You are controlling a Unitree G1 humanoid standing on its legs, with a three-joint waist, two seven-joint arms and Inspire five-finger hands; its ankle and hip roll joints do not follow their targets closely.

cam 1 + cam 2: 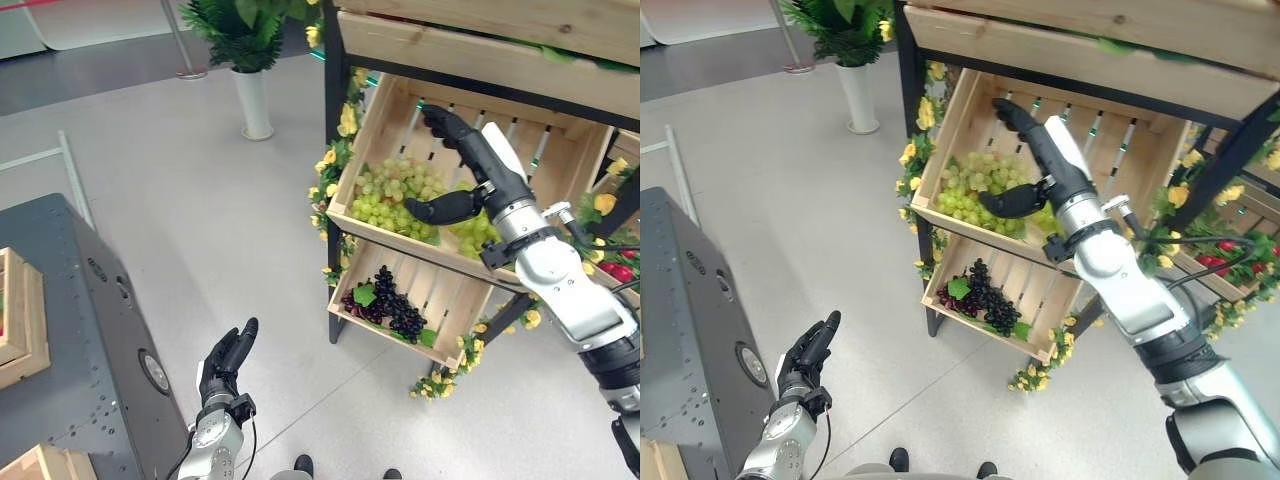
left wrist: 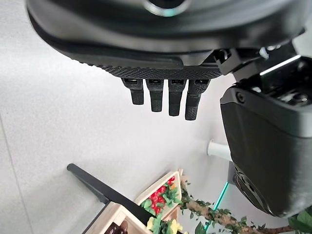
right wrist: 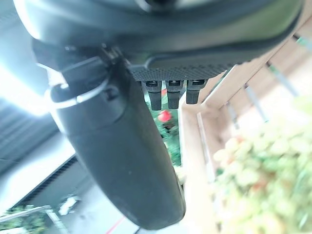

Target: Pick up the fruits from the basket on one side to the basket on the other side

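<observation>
A tilted wooden crate point(image 1: 372, 128) on the stand's upper shelf holds green grapes point(image 1: 392, 195). The grapes also show in the right wrist view point(image 3: 258, 175). My right hand point(image 1: 462, 150) is in front of and above that crate, fingers straight and thumb spread, holding nothing. A lower crate point(image 1: 440, 300) holds a dark grape bunch point(image 1: 390, 303). My left hand point(image 1: 228, 357) hangs low over the floor, fingers straight and empty, beside the grey cart point(image 1: 80, 330). Wooden crates point(image 1: 22, 315) sit on that cart at the left edge.
The black-framed stand point(image 1: 333, 150) is trimmed with yellow flowers point(image 1: 347, 120). Red fruit point(image 1: 615, 270) lies in a crate at the far right. A potted plant in a white vase point(image 1: 252, 100) stands behind on the grey floor. Another wooden shelf point(image 1: 480, 45) overhangs the top crate.
</observation>
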